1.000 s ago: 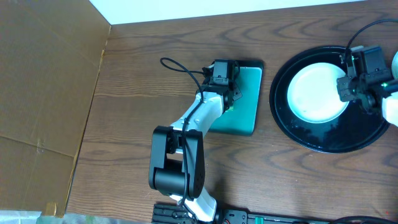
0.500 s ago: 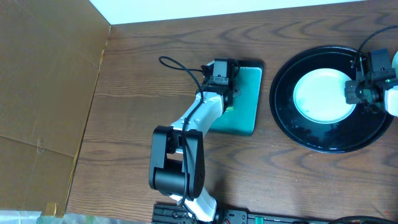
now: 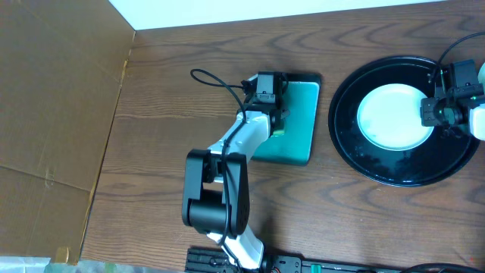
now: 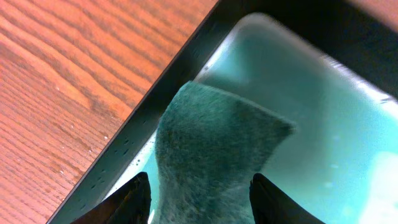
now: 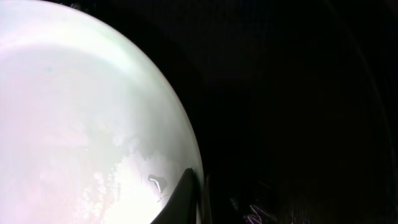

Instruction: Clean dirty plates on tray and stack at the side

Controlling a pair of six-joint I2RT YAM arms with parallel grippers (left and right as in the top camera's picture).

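**One plate pinched, one sponge clamped**

One white plate (image 3: 388, 117) lies inside the tray (image 3: 356, 163), slightly left of the tray's middle, with glossy black showing all round it. The right gripper (image 3: 436, 112) is placed over the right side of the tray, at the plate's right edge. Its jaws are closed down on the plate's raised rim (in the right wrist view a fingertip is seen lapped over that rim, with the tray's dark floor beyond it). Pale cloudy patches are seen on the plate's face.

Just left of the tray, and apart from it, a rectangular dish (image 3: 299, 144) with a teal inside is set on the wooden table (image 3: 167, 98). The left gripper (image 4: 200, 183) is held over the side of the dish that lies farther from the tray. Its jaws are partly open and clamped on a green sponge (image 4: 211, 137), with both fingers (image 4: 138, 198) pressed to the sponge's sides. The sponge's free end is stretched out over the teal floor, near the dish's black rim. Whether the sponge touches that floor cannot be told.

A cardboard sheet (image 3: 53, 98) is laid well to the left of the tray, beyond the dish.
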